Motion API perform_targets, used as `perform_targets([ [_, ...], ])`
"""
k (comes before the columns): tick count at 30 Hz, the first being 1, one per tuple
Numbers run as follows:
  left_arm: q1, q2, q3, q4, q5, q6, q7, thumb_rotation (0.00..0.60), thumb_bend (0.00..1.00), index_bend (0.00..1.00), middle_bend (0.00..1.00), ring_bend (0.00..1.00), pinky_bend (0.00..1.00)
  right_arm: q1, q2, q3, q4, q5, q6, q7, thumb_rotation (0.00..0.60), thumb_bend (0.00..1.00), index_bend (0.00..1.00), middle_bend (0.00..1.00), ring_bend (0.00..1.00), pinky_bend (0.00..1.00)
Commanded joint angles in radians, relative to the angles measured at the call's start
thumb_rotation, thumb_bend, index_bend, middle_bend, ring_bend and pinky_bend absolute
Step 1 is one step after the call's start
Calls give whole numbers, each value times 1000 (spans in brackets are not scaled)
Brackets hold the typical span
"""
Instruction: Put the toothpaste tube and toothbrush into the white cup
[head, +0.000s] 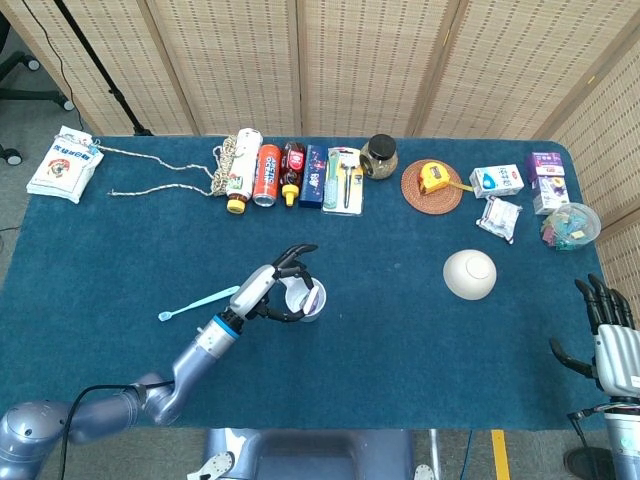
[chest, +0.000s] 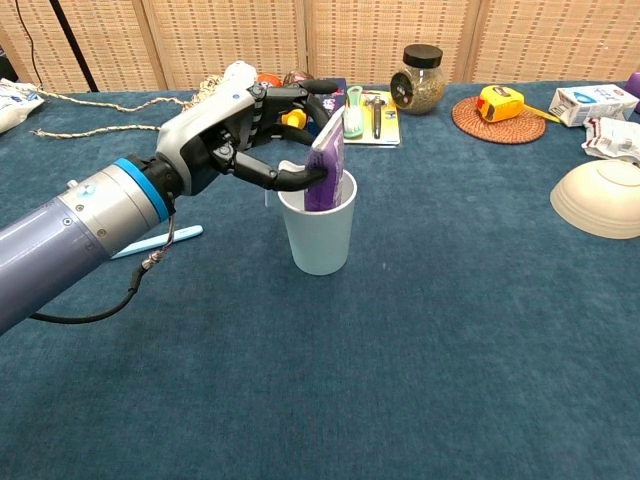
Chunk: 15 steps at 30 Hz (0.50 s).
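Observation:
The white cup (chest: 320, 238) (head: 308, 304) stands on the blue table. A purple toothpaste tube (chest: 328, 168) (head: 314, 294) stands in it, leaning on the rim. My left hand (chest: 248, 128) (head: 276, 288) hovers just left of the cup with its fingers just starting to open around the tube. Its thumb lies close against the tube's side, and the tube is still between thumb and fingers. The light blue toothbrush (head: 200, 302) (chest: 152, 241) lies flat on the table left of the cup, partly behind my forearm in the chest view. At the table's right edge, my right hand (head: 606, 332) holds nothing, fingers apart.
Along the back stand a rope-wrapped bottle (head: 238, 166), cans (head: 268, 174), a packaged toothbrush (head: 344, 180), a jar (head: 380, 156) and a tape measure on a coaster (head: 434, 180). An upturned bowl (head: 469, 274) and small boxes (head: 497, 181) are at the right. A bag (head: 64, 164) lies far left.

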Motion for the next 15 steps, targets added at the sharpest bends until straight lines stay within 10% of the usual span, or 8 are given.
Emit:
perform_targets([
  [1, 2, 2, 5, 5, 6, 3, 6, 600, 506, 429, 21, 0, 48, 0, 0, 0, -1, -1, 1, -1, 600, 306, 0, 0, 0, 29],
  [15, 9, 31, 20, -10, 14, -5, 28, 600, 484, 36, 0, 0, 0, -2, 1, -1, -9, -7, 7, -7, 600, 306, 0, 0, 0, 29],
])
